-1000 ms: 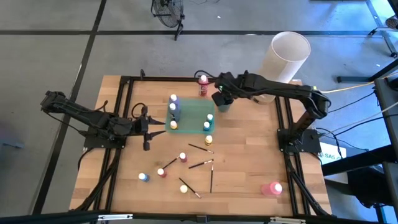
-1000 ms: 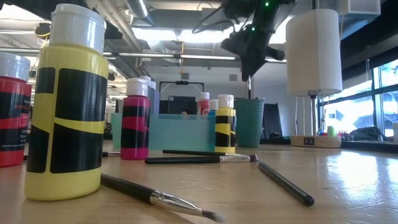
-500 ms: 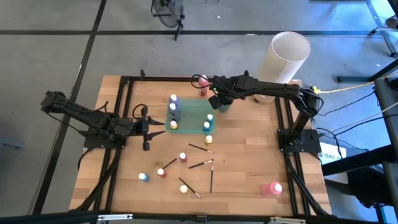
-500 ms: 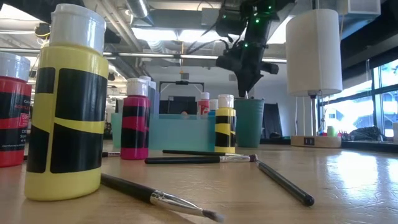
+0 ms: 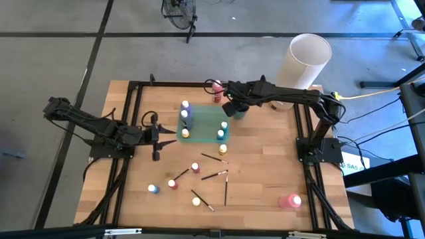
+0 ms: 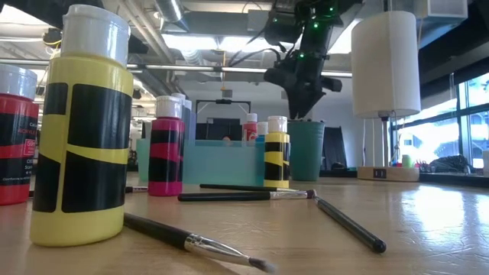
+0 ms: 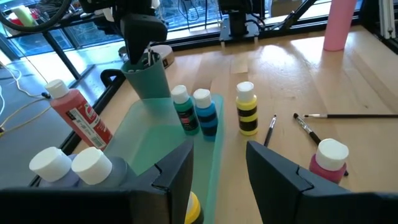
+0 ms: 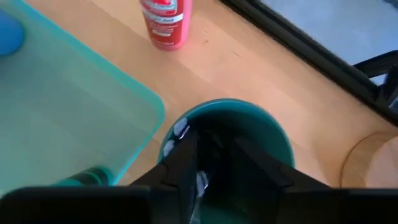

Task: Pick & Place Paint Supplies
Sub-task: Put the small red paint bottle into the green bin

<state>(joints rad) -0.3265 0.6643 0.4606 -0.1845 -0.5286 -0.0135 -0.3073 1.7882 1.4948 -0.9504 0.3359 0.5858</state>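
Overhead, the right gripper [image 5: 232, 108] hangs directly above the teal cup [image 5: 239, 113] just beside the teal tray [image 5: 202, 125], which has small paint bottles [image 5: 223, 125] along its edges; more bottles and thin brushes [image 5: 214, 175] lie scattered on the wooden table [image 5: 265, 166] nearer the camera. The left gripper [image 5: 161, 136] waits beside the tray's other end.

Low view: the right gripper [image 6: 303, 90] points down over the cup [image 6: 306, 150]; a yellow bottle [image 6: 82, 126] stands close by, brushes [image 6: 248, 195] flat on the wood.

Left wrist view: its own fingers [image 7: 280, 171] stand parted and empty, facing the tray [image 7: 163, 130]; brush handles stick up from the cup [image 7: 148, 78].

Right wrist view: its fingers [image 8: 249, 158] are slightly apart over the cup's mouth [image 8: 273, 134], holding nothing that I can see; brush tips [image 8: 180, 129] lean inside.

Brushes look light, stiff and thin, probably best pinched mid-handle; the bottles seem rigid, smooth, likely to slip, best taken by the body under the cap.
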